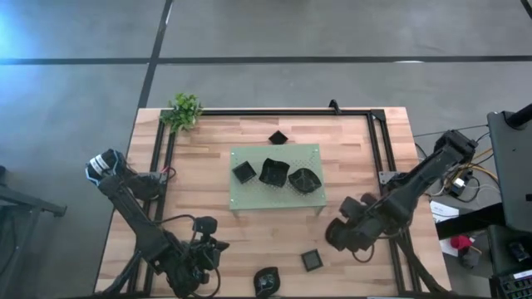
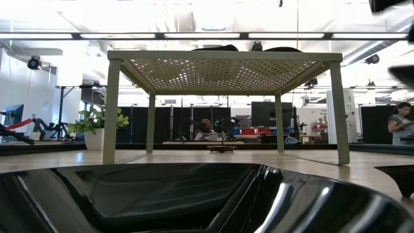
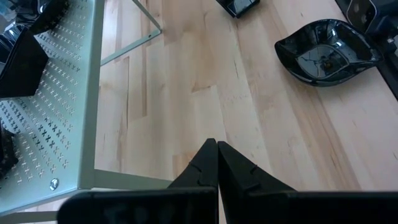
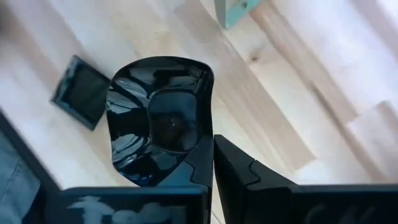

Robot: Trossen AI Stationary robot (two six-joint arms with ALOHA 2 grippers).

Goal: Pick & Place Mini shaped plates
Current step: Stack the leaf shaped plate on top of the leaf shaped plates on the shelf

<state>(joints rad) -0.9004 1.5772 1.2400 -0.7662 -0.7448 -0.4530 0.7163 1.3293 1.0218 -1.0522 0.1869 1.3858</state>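
Observation:
Three mini shaped plates point(image 1: 273, 173) lie on the light green perforated mat point(image 1: 249, 193), which stands on legs mid-table. Another plate point(image 1: 278, 138) lies behind the mat. A small square one point(image 1: 312, 260) and a rounded one point(image 1: 266, 281) lie near the front edge. My right gripper point(image 4: 212, 155) hangs right of the mat's near right leg, shut on a glossy black dish point(image 4: 158, 115). In the high view the dish shows at this gripper's left side. My left gripper point(image 3: 216, 152) is shut on nothing, above bare wood near the mat's near left corner. My right gripper pinches the dish's rim point(image 4: 200, 142) between its two fingers, on the side of the dish nearest the wrist. The fingers come steeply from above, pointing down. The dish stands out sideways from the fingertips, hollow side toward the camera, and appears clear of the wood.
A small leafy plant point(image 1: 184, 110) stands at the far left corner. A dark metal frame point(image 1: 274, 112) runs along the table's far, left and right sides. In the low view a large black dish point(image 2: 194, 200) fills the foreground in front of the mat point(image 2: 223, 68).

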